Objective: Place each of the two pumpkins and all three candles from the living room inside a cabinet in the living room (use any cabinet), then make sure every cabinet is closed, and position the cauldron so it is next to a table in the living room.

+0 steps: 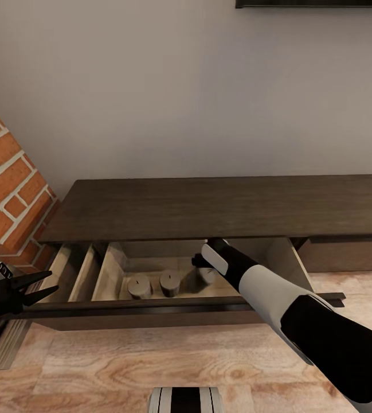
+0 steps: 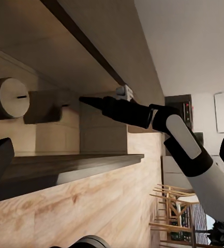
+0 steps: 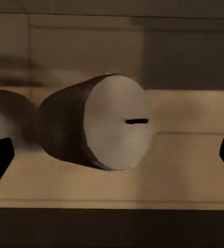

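Right hand (image 3: 112,155) wide open, straddling third candle (image 3: 99,121), untouched.

Soft even sim light w/ no glare, pale grey wall (image 1: 208,86) bright, open drawer of the long dark-brown wooden cabinet (image 1: 220,206) dim under its top's shadow, stubby tan candle (image 3: 99,121) soft-edged up close, its neighbour blurred

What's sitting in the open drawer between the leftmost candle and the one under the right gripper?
A third candle stands between the leftmost candle and the one at the right gripper, in the head view.
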Robot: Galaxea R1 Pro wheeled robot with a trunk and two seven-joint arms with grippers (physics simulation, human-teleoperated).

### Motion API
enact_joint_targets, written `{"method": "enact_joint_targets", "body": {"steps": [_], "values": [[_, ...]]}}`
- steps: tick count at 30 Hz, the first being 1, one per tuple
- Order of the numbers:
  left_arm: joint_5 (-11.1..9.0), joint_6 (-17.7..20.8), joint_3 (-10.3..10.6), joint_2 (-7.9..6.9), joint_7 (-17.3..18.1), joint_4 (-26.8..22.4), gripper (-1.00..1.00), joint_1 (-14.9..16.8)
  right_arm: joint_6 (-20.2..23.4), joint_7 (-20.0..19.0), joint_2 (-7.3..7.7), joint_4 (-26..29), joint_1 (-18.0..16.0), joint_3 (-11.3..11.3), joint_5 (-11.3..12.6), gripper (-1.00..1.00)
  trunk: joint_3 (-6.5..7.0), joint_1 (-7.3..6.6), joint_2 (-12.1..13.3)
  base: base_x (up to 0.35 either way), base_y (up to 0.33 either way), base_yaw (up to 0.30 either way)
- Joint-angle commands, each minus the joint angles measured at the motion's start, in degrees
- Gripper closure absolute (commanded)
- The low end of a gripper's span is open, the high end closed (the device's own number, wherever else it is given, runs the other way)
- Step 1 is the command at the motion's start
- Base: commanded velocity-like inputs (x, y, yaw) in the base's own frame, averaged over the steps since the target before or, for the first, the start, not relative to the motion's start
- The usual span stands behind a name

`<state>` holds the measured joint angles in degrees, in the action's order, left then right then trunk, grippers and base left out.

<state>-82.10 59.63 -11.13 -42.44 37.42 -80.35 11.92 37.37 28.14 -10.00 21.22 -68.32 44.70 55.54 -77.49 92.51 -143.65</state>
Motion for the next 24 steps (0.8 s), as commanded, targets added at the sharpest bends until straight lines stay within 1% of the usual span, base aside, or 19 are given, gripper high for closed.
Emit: {"method": "enact_joint_targets", "body": {"steps": [1, 10, 14, 19, 24], "values": [[0.18, 0.22, -0.03, -0.01, 0.28, 0.02, -1.00, 0.03, -0.12, 0.34, 0.00, 0.03, -0.06, 0.32, 0.47, -1.00, -0.04, -0.01, -0.02, 0.000, 0.000, 0.000], [0.18, 0.22, 0.00, 0.07, 0.28, 0.02, -1.00, 0.03, -0.29, 0.15, 0.00, -0.04, -0.06, 0.45, 0.56, -1.00, -0.04, -0.01, -0.02, -0.008, 0.000, 0.000], [0.18, 0.22, -0.03, 0.00, 0.28, 0.02, -1.00, 0.03, 0.30, 0.16, 0.00, -0.17, -0.06, 0.43, 0.73, -1.00, 0.84, -0.11, 0.04, -0.004, 0.000, 0.000], [0.06, 0.29, 0.05, -0.55, 0.24, 0.02, -1.00, 0.03, 3.50, 0.16, 0.00, -0.54, -0.06, 0.18, 1.05, -1.00, 1.95, -0.24, 0.10, 0.000, 0.000, 0.000], [-0.06, 0.36, 0.12, -0.70, 0.20, 0.02, -1.00, 0.03, 4.39, 0.16, 0.00, -0.57, -0.06, 0.05, 1.22, -1.00, 3.06, -0.37, 0.17, -0.039, 0.000, 0.000]]}}
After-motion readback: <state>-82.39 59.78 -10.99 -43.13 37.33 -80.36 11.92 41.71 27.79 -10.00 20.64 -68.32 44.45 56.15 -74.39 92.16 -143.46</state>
